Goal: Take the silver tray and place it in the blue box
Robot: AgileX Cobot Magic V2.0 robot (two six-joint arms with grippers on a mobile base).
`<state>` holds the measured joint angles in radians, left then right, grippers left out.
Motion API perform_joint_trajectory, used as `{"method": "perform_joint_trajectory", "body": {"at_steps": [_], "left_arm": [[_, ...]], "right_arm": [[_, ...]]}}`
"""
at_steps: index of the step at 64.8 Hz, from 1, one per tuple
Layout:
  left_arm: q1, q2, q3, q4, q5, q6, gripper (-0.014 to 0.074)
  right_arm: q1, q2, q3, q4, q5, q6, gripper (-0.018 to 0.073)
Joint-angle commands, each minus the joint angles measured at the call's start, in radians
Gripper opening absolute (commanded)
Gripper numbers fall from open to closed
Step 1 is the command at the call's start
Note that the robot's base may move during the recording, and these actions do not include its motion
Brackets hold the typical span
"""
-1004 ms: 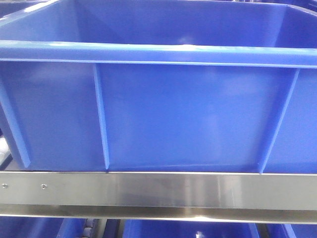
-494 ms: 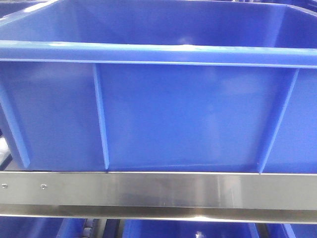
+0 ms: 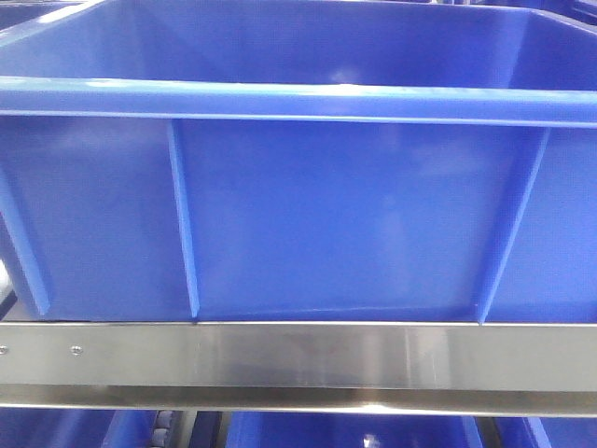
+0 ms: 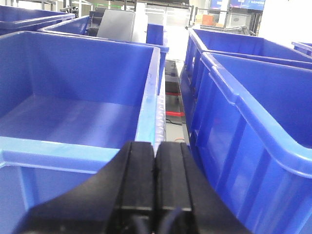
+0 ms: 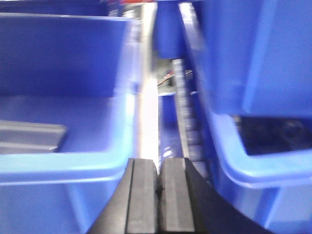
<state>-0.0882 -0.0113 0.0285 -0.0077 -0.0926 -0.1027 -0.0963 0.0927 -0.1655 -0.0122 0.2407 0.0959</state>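
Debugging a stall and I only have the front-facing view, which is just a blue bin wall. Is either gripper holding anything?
Observer: Not the left. The left wrist view shows the left gripper shut, pads together, nothing between them.
Operator: Right one?
Observer: The right gripper is shut and empty too.
Operator: Any tray visible anywhere?
Observer: Maybe. The right wrist view shows a grey flat object lying inside the left-hand bin. It is too blurred to tell whether it is the silver tray.
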Motion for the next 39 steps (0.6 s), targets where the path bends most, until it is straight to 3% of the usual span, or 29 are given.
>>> {"method": "perform_joint_trajectory", "body": {"at_steps": [1, 11, 24, 39], "left_arm": [[0.0, -0.013, -0.002, -0.007, -0.089, 0.001, -0.0094], [0.0, -0.013, -0.002, -0.007, -0.089, 0.001, -0.0095], [0.0, -0.013, -0.002, -0.006, -0.089, 0.001, -0.0095], [0.0, -0.013, -0.002, -0.006, -0.089, 0.001, -0.0095]], "right_arm": [[-0.021, -0.02, 0.052, 0.012, -0.225, -0.019, 0.0052], [-0.019, -0.093, 0.203, 0.012, -0.392, -0.019, 0.0052], [-0.019, -0.123, 0.198, 0.012, -0.289, -0.019, 0.0052], [-0.019, -0.123, 0.198, 0.012, -0.286, -0.019, 0.0052]]}}
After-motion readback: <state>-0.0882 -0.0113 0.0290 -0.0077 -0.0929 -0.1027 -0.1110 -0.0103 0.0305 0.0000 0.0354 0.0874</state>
